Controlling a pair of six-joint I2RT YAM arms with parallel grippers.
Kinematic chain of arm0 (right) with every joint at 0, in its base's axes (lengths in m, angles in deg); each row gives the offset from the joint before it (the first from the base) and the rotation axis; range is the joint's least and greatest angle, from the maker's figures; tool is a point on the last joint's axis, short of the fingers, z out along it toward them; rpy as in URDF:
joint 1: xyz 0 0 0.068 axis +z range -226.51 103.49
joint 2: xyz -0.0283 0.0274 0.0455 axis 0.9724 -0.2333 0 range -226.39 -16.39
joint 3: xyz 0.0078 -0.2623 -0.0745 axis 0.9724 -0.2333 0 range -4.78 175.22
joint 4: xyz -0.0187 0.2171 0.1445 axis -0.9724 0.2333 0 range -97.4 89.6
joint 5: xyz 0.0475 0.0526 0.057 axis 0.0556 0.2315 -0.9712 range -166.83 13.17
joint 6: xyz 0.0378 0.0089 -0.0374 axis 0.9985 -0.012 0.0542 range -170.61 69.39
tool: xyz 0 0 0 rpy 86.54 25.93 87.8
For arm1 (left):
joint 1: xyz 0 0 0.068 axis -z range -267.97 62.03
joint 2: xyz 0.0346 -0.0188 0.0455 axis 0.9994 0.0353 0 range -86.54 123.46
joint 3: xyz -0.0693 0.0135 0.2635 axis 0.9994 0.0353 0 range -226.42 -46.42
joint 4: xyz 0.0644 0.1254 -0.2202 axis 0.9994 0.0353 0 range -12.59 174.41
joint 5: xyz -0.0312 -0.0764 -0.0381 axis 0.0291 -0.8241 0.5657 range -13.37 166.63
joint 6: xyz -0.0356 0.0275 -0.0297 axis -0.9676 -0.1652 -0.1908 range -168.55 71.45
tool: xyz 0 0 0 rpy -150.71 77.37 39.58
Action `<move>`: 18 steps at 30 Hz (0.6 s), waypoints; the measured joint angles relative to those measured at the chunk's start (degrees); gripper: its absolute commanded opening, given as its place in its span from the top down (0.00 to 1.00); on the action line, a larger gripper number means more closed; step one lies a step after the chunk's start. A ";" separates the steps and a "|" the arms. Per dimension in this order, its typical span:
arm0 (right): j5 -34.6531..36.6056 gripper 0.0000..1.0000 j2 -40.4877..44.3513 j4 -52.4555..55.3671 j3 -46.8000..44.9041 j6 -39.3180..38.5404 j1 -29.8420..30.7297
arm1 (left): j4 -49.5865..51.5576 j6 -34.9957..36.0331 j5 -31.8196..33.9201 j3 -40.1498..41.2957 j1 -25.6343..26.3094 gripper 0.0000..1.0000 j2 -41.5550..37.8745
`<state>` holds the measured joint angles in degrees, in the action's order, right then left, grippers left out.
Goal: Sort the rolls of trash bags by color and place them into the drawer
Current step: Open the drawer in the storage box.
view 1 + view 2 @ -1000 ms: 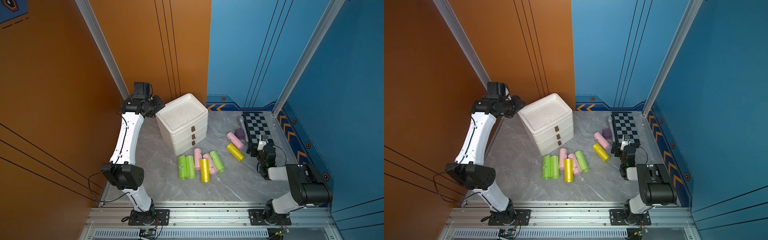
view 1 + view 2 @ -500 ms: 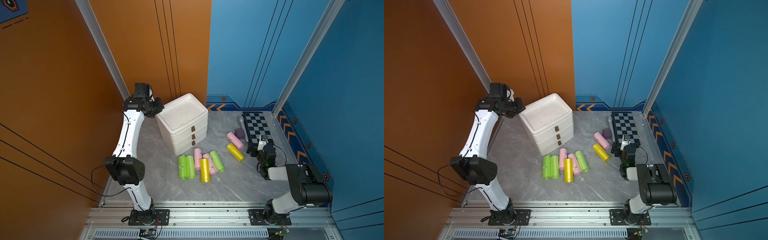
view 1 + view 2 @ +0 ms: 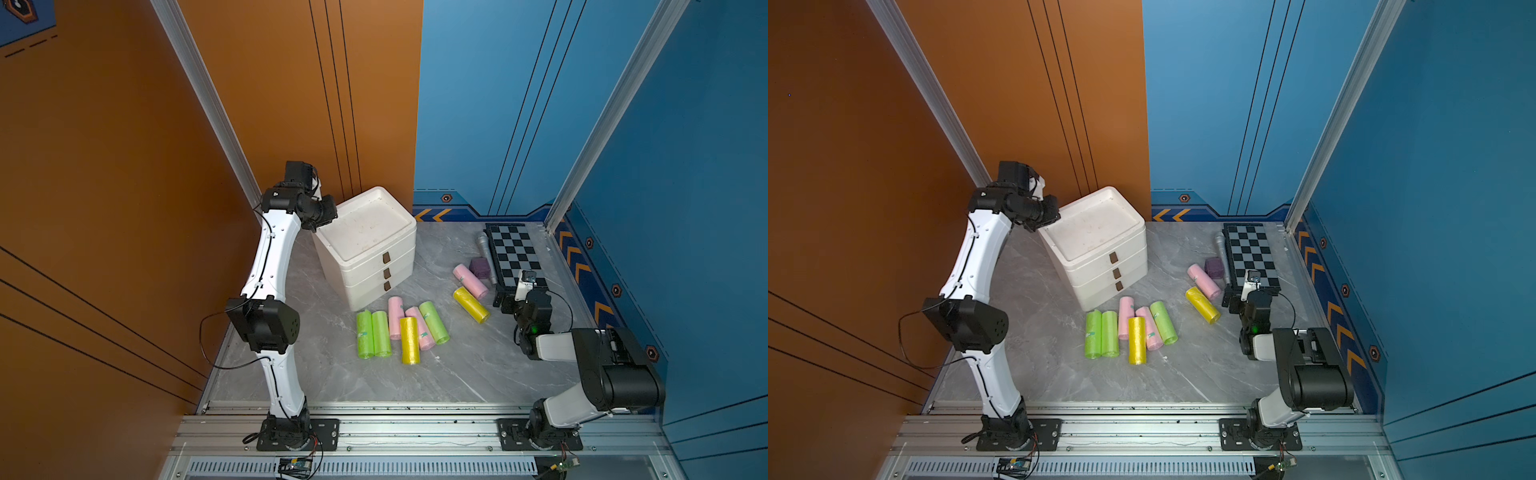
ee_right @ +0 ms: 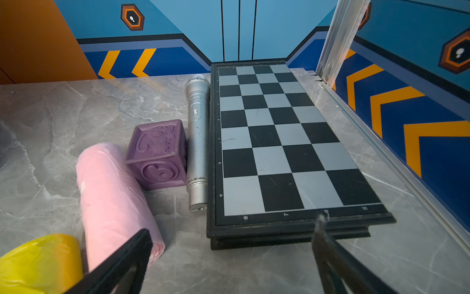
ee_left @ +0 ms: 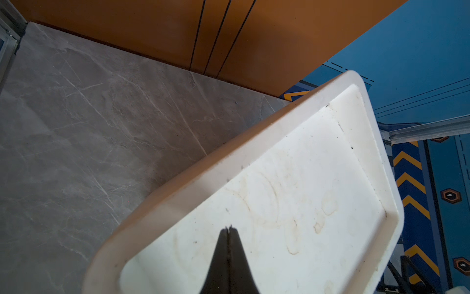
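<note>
The white drawer unit (image 3: 365, 245) stands at the back left, its three drawers all pushed in. Six rolls of trash bags lie in front of it: two green (image 3: 365, 334), a pink one (image 3: 395, 318), a yellow one (image 3: 409, 340), another pink (image 3: 419, 328) and a green one (image 3: 434, 322). Further right lie a yellow roll (image 3: 471, 304) and a pink roll (image 4: 112, 193). My left gripper (image 5: 229, 227) is shut and empty, just above the unit's stained top (image 5: 292, 198). My right gripper (image 4: 233, 224) is open, low over the table beside the pink roll's end.
A folded chessboard (image 3: 515, 257) lies at the back right, with a grey microphone (image 4: 197, 137) along its edge and a purple cube (image 4: 159, 155) against the pink roll. The orange wall stands close behind the drawer unit and the blue wall runs along the right.
My left arm has swung its wrist in over the drawer unit's back left corner, and its jaws have closed. The right arm and the rolls have not moved.
</note>
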<state>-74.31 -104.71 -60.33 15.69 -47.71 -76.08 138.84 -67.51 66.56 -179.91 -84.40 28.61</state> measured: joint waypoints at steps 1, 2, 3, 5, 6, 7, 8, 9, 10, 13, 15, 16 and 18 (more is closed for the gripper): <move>0.00 0.00 0.00 0.00 0.00 0.04 0.00 | 0.96 0.79 0.70 -1.79 0.39 1.00 1.07; 0.00 0.00 0.00 0.00 0.00 0.07 0.00 | 1.70 1.49 1.33 -3.37 0.66 1.00 2.05; 0.00 0.00 0.00 0.00 0.00 0.07 0.00 | 2.23 1.97 1.90 -4.46 0.83 1.00 2.80; 0.00 0.00 0.00 0.00 0.00 0.07 0.00 | 3.54 3.19 3.19 -6.23 0.96 1.00 4.07; 0.00 0.00 0.00 0.00 0.00 0.07 0.00 | 4.00 3.65 3.82 -6.56 0.96 1.00 4.37; 0.02 0.00 0.00 0.00 0.00 0.07 0.00 | 4.46 4.28 4.52 -6.69 0.96 1.00 4.57; 0.00 0.00 0.00 0.00 0.00 0.07 0.00 | 4.92 4.83 5.35 -6.69 1.03 1.00 4.66; 0.00 0.00 0.00 0.00 0.00 0.07 0.00 | 5.40 5.35 6.10 -6.69 1.03 1.00 4.66; 0.02 0.00 0.00 0.00 0.00 0.07 -0.02 | 5.92 5.97 6.97 -6.69 1.07 1.00 4.66; 0.00 0.00 0.00 0.00 0.00 0.07 0.00 | 6.75 7.37 9.01 -6.67 1.25 1.00 4.66; 0.02 0.00 0.00 0.00 0.00 0.07 0.00 | 7.50 8.17 10.29 -6.58 1.46 1.00 4.66; 0.00 0.00 0.00 0.00 0.00 0.07 0.00 | 7.72 8.63 11.08 -6.56 1.70 1.00 4.66; 0.02 0.00 0.00 0.00 0.00 0.07 0.00 | 7.89 9.27 12.37 -6.54 2.08 1.00 4.66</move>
<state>-74.29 -104.71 -60.33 15.69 -47.64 -76.08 146.73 -58.25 78.93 -186.44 -82.32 33.27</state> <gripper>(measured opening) 0.999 0.044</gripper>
